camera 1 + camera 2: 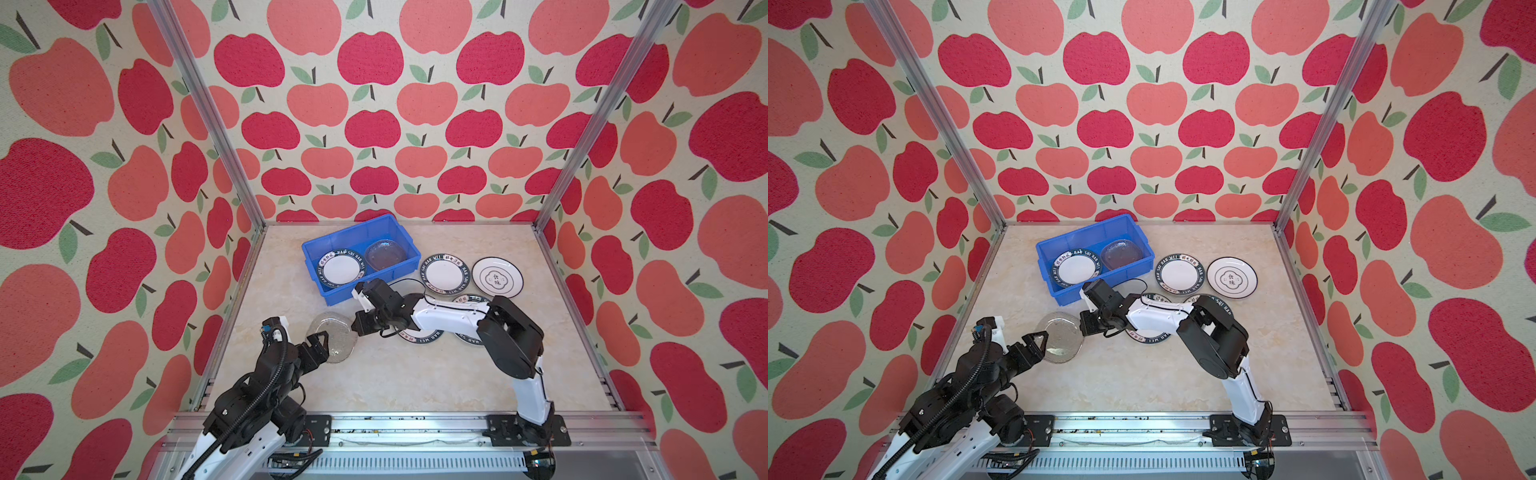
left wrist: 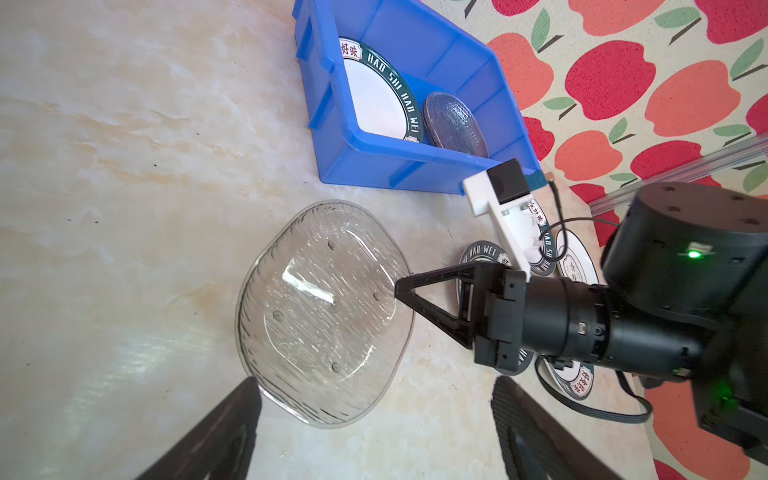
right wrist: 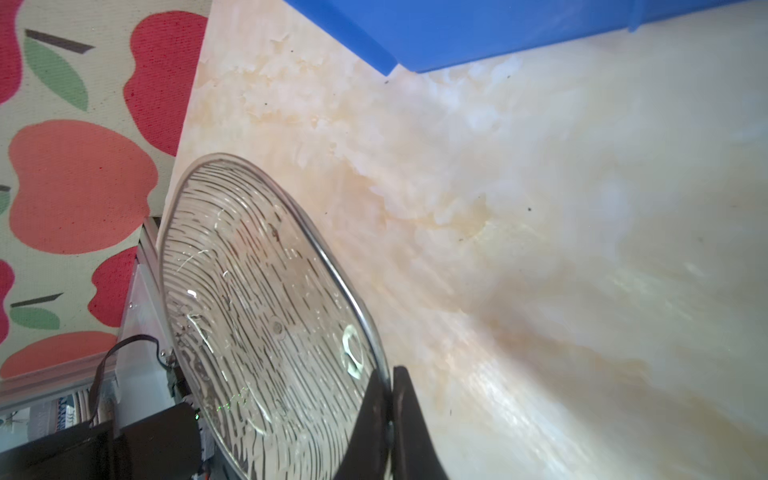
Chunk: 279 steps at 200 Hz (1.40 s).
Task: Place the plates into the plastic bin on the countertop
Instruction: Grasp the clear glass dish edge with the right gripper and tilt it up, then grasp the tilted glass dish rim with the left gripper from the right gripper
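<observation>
Right gripper (image 2: 400, 291) pinches the glass plate (image 2: 324, 316) by its rim near the blue bin (image 2: 374, 162), likely to lift it in; left gripper (image 1: 319, 341) gapes wide.

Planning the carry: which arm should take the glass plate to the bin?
Right. The right gripper is shut on the glass plate rim, close to the bin; the left gripper hangs open.

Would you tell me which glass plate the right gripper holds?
The clear glass plate outside the blue bin: the right gripper pinches its rim. The other glass plate lies inside the bin.
</observation>
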{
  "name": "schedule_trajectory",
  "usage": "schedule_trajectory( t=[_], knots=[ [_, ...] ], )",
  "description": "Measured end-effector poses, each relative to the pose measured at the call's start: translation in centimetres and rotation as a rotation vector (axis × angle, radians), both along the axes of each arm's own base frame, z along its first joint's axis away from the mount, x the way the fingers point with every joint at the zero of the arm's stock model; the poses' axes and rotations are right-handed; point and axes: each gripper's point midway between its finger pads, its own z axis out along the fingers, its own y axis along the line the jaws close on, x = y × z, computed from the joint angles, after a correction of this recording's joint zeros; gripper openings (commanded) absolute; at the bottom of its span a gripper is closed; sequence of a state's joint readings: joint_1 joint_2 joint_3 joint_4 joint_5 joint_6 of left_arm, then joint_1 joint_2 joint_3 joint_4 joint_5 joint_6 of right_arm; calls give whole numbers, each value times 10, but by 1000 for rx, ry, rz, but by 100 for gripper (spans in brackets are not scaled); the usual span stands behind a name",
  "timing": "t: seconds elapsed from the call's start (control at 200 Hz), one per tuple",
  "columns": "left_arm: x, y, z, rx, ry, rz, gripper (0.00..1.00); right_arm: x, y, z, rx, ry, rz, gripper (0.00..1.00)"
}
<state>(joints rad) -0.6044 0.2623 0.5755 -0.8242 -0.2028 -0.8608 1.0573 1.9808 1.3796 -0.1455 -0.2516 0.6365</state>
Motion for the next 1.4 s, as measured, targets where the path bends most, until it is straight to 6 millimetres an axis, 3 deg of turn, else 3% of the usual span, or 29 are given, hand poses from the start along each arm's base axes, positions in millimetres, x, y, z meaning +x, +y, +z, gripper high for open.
schedule_trajectory(
  t=[0.13, 0.235, 0.395, 0.535, 0.59, 0.8, 1.046, 1.196, 1.396],
  knots=[
    [5, -16, 6, -7, -18, -76, 84, -3, -21, 38, 12, -67, 63, 0],
    [8, -26, 12, -18, -43, -128, 80, -5, -40, 54, -5, -105, 106, 0],
    [9, -36, 18, -17, -66, -184, 72, -12, -74, 48, -73, -114, 149, 0],
    [12, -47, 18, -16, -67, -235, 50, -17, -93, 41, -112, -106, 169, 0],
    [13, -52, 19, -23, -64, -255, 45, -17, -95, 41, -112, -107, 175, 0],
    [21, -71, 14, -37, -31, -313, 53, -18, -97, 48, -93, -117, 192, 0],
    [22, -73, 14, -40, -26, -322, 53, -18, -102, 52, -95, -116, 202, 0],
    [20, -72, 15, -45, -36, -322, 52, -18, -105, 66, -82, -138, 207, 0],
    [19, -71, 2, -33, -9, -321, 47, -16, -104, 90, -46, -178, 209, 0]
  ],
)
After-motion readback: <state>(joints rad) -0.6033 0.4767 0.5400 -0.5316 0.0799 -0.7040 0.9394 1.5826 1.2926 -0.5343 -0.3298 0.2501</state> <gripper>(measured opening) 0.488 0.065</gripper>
